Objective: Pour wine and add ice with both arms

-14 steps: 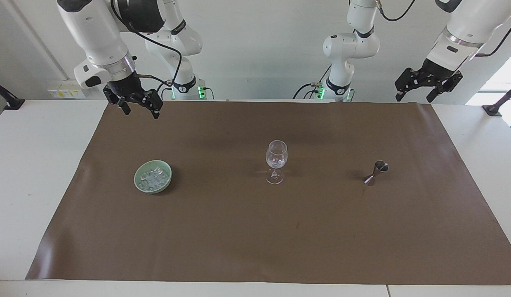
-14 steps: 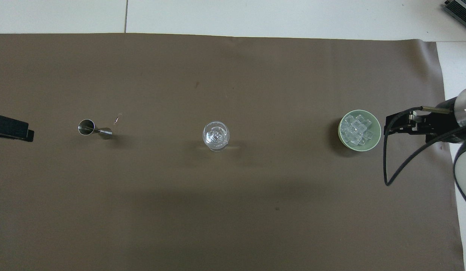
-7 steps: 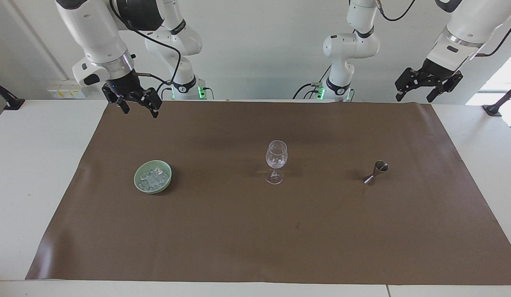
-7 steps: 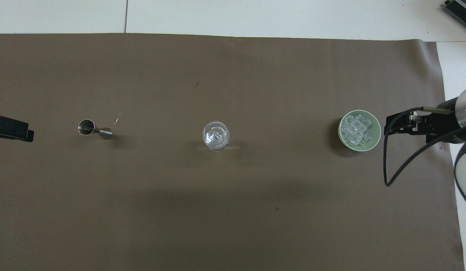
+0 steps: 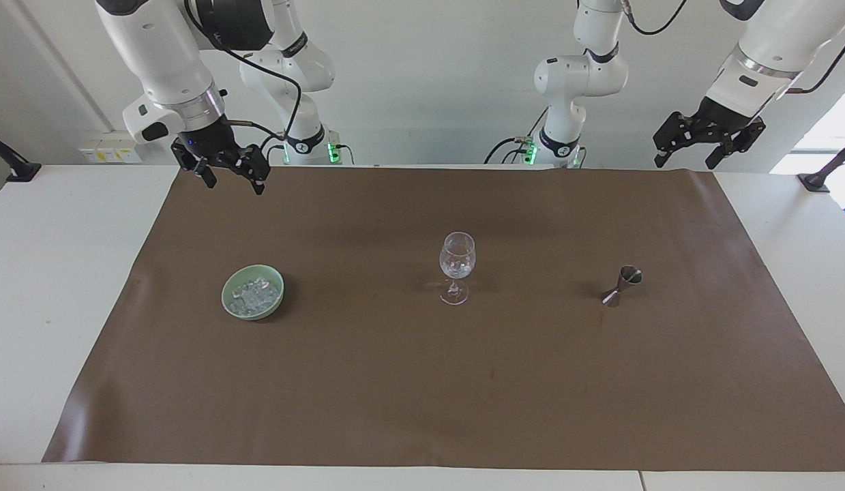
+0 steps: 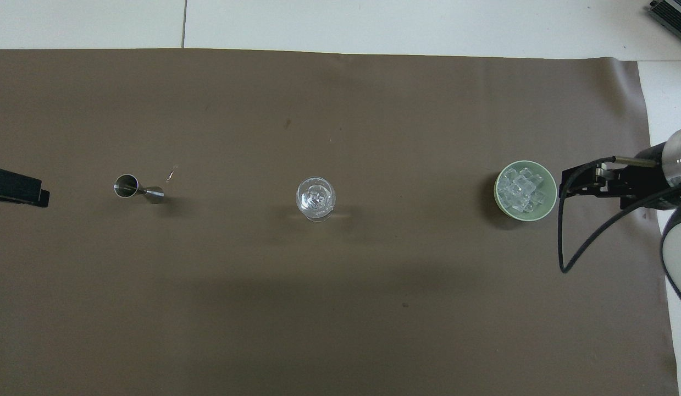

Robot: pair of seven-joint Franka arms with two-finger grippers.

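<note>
Right gripper (image 5: 229, 179) up in air over mat (image 5: 422, 409) edge at right arm's end, fingers spread, empty. Left gripper (image 5: 688, 154) raised at left arm's end, spread, empty, waiting. Ice (image 5: 256, 296) heaped in green bowl (image 5: 231, 283), toward right arm's end. Wine glass (image 5: 457, 266) upright mid-mat, some ice seemingly inside. Jigger (image 5: 623, 286) toward left arm's end. Step: likely wrap-up or between cycles. Next, if more ice needed: right gripper down into bowl, pinch chunk.

Robot lab: two mounted arms (image 5: 170, 61)
</note>
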